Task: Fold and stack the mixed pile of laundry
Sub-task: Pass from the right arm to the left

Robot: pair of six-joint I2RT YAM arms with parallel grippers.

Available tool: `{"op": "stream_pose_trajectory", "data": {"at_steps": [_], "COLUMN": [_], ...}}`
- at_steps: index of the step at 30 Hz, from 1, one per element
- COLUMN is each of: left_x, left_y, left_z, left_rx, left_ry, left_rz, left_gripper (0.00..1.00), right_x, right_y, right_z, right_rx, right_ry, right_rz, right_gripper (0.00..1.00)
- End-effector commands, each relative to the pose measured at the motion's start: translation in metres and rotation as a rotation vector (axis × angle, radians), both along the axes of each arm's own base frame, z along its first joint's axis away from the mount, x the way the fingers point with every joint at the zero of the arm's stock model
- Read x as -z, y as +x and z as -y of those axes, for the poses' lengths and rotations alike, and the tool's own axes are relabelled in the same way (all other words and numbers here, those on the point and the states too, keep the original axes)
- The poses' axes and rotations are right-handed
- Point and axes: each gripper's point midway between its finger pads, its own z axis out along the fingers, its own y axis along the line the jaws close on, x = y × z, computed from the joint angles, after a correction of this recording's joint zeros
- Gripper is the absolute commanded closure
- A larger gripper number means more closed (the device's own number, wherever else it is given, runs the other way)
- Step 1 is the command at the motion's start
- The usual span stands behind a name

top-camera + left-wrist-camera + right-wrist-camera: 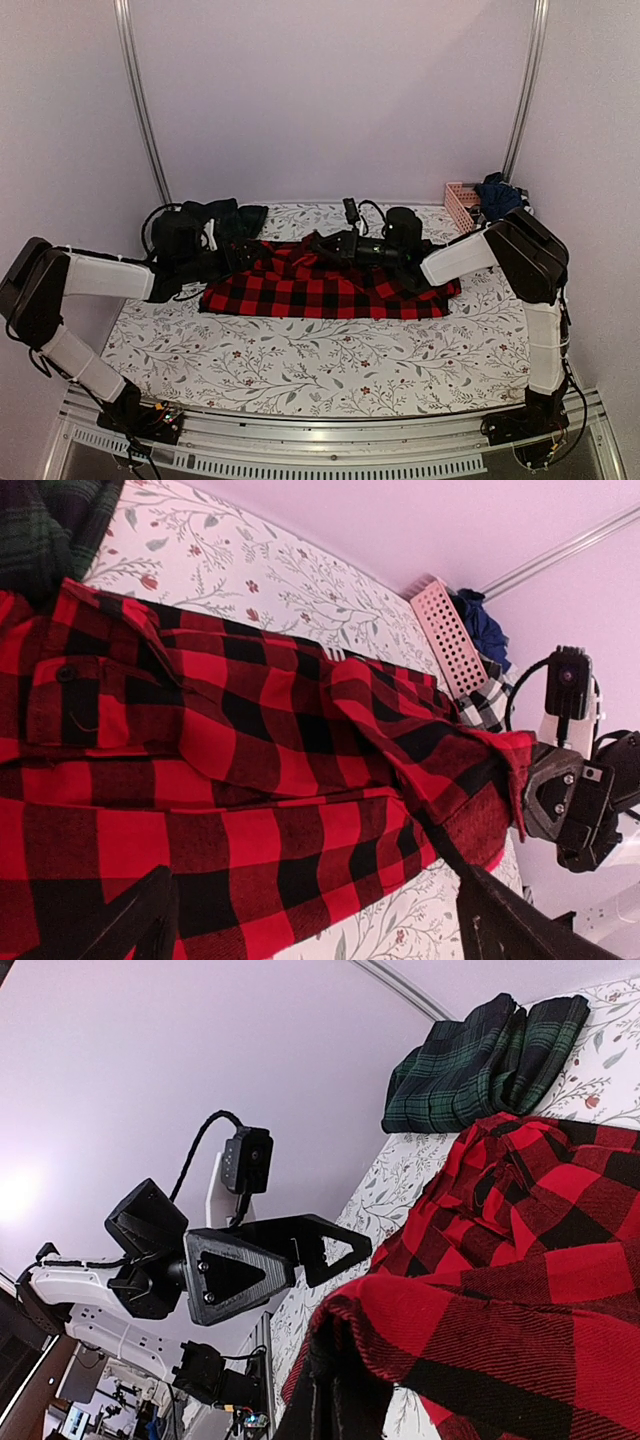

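1. Right jaws: pressed together on a fold of the red-and-black checked flannel shirt [320,292], holding that edge raised above the rest.
2. Left jaws: spread wide, poised just over the shirt's left end, gripping nothing you can see.
3. Shirt: laid out across the middle of your bench [300,370] (leaf-patterned cloth).
4. Dark green tartan piece [480,1060]: bunched at the far left, just beside the shirt.
5. Pink basket [461,205]: far right corner, navy clothes [497,193] in it.
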Motion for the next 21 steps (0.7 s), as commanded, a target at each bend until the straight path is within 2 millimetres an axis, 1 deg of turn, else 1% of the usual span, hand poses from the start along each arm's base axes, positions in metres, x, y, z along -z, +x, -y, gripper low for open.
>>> {"op": "stream_pose_trajectory", "data": {"at_steps": [1, 6, 10, 15, 18, 21], "left_x": [-0.026, -0.041, -0.043, -0.043, -0.043, -0.045], "left_y": [-0.007, -0.021, -0.027, -0.031, -0.03, -0.028], "left_z": [0.04, 0.074, 0.091, 0.096, 0.097, 0.099], "left_rx": [0.136, 0.244, 0.287, 0.315, 0.32, 0.34], "left_ry": [-0.141, -0.241, -0.291, -0.343, -0.344, -0.349], "left_rz": [0.04, 0.05, 0.037, 0.026, 0.029, 0.033], "left_gripper": [0.03, 0.01, 0.02, 0.05, 0.09, 0.21], "right_x": [-0.02, -0.02, -0.02, -0.022, -0.023, -0.021], "right_y": [-0.001, -0.006, -0.013, -0.023, -0.03, -0.039], "right_z": [-0.004, -0.007, -0.01, -0.006, -0.006, -0.009], "right_rx": [-0.001, -0.024, -0.051, -0.07, -0.104, -0.144], "right_ry": [0.044, 0.043, 0.049, 0.071, 0.078, 0.087], "right_rz": [0.088, 0.132, 0.162, 0.188, 0.208, 0.213], "right_gripper": [0.98, 0.97, 0.97, 0.94, 0.93, 0.93]}}
